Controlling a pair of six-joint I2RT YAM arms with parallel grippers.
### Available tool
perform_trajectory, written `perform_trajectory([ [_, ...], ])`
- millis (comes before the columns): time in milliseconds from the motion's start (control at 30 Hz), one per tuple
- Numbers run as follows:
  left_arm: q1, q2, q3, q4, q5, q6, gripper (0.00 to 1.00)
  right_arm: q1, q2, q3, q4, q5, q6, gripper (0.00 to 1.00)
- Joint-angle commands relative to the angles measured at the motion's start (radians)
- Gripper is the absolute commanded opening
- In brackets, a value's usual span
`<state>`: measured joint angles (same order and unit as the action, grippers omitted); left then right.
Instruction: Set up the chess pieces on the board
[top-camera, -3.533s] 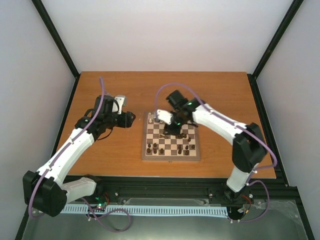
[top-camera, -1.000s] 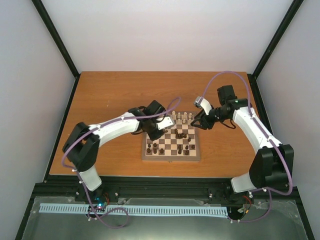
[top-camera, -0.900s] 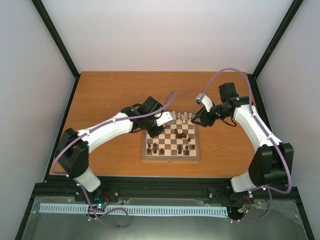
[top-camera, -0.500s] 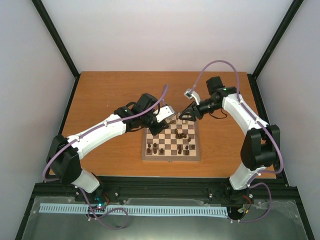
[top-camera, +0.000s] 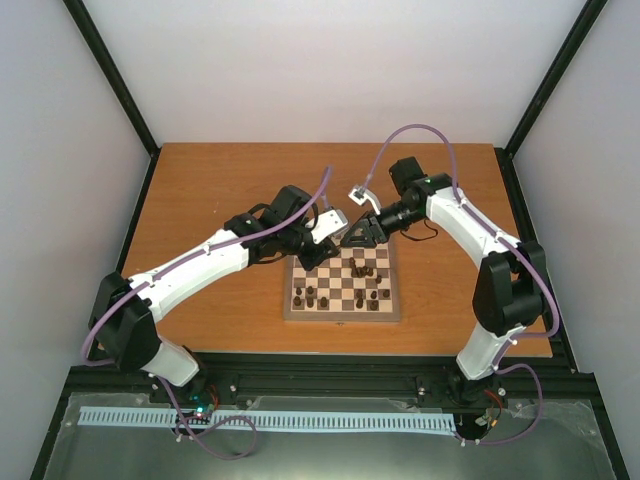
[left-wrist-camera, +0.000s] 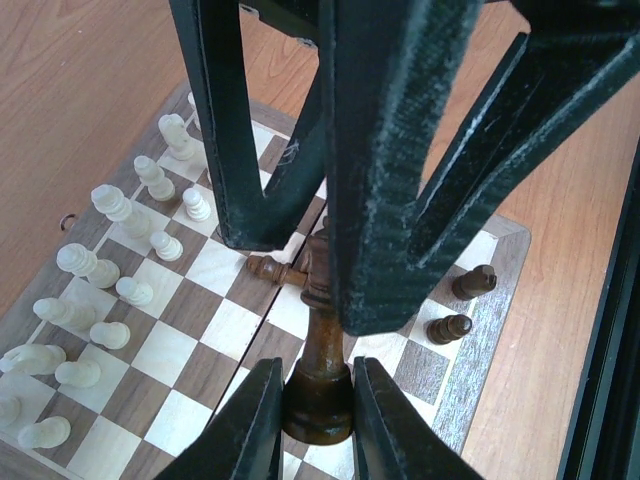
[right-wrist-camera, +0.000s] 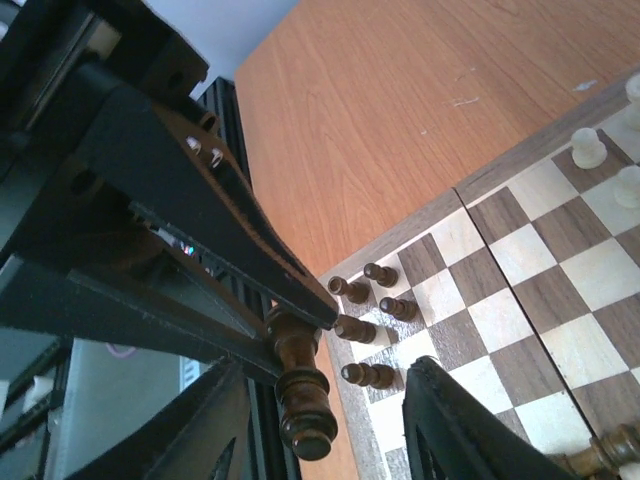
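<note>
My left gripper (left-wrist-camera: 315, 365) is shut on the base of a dark brown chess piece (left-wrist-camera: 318, 395) and holds it in the air above the board (left-wrist-camera: 150, 350). My right gripper (right-wrist-camera: 327, 365) is open, its jaws on either side of the piece's head (right-wrist-camera: 305, 405) with gaps on both sides. In the top view both grippers, left (top-camera: 338, 236) and right (top-camera: 354, 238), meet over the far edge of the board (top-camera: 343, 313). Cream-white pieces (left-wrist-camera: 120, 215) stand in rows. Dark pawns (right-wrist-camera: 375, 300) stand near a corner. One dark piece (left-wrist-camera: 268, 268) lies on its side.
The board lies mid-table on the orange wooden tabletop (top-camera: 220, 180). Black frame posts (top-camera: 110, 75) rise at both back corners. A black rail (top-camera: 330, 375) runs along the near edge by the arm bases. More dark pawns (left-wrist-camera: 460, 305) stand by the board's border.
My right arm has swung left from beside the board until its open jaws flank the piece in my left gripper. My left gripper has lifted slightly toward the board's far edge.
</note>
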<state>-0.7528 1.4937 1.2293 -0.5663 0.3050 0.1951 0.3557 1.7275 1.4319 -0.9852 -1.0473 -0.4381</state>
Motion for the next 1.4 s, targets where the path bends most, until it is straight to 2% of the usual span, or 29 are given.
perform_trajectory([
  [0, -0.005, -0.021, 0.011, 0.023, 0.008, -0.017, 0.13, 0.009, 0.018, 0.016, -0.012, -0.049, 0.006, 0.41],
  [133, -0.005, -0.021, 0.01, 0.022, -0.004, -0.016, 0.13, 0.011, 0.014, 0.009, -0.012, -0.047, 0.006, 0.37],
  [333, -0.004, -0.016, 0.012, 0.022, -0.017, -0.023, 0.14, 0.011, 0.011, -0.001, -0.009, -0.054, 0.0, 0.19],
  [433, -0.004, -0.015, 0.013, 0.025, -0.049, -0.035, 0.18, 0.011, -0.001, -0.005, -0.001, -0.046, -0.001, 0.11],
  [567, -0.002, -0.019, 0.02, 0.027, -0.152, -0.08, 0.36, 0.009, -0.026, -0.008, 0.025, 0.019, 0.01, 0.09],
  [700, 0.012, -0.067, 0.043, 0.004, -0.249, -0.123, 0.5, 0.011, -0.072, -0.029, 0.086, 0.173, 0.022, 0.08],
  [733, 0.017, -0.088, 0.044, 0.003, -0.282, -0.133, 0.56, 0.011, -0.086, -0.041, 0.101, 0.218, 0.019, 0.08],
  [867, 0.051, -0.145, 0.057, -0.019, -0.613, -0.199, 0.82, 0.059, -0.104, -0.069, 0.083, 0.407, -0.054, 0.08],
  [933, 0.11, -0.178, 0.04, -0.013, -0.679, -0.273, 0.9, 0.114, -0.112, -0.102, 0.086, 0.507, -0.086, 0.08],
  [1067, 0.227, -0.258, -0.045, 0.066, -0.693, -0.354, 0.93, 0.224, -0.125, -0.162, 0.113, 0.624, -0.111, 0.09],
  [1367, 0.254, -0.26, -0.057, 0.072, -0.741, -0.369, 0.93, 0.378, -0.078, -0.194, 0.112, 0.776, -0.153, 0.08],
])
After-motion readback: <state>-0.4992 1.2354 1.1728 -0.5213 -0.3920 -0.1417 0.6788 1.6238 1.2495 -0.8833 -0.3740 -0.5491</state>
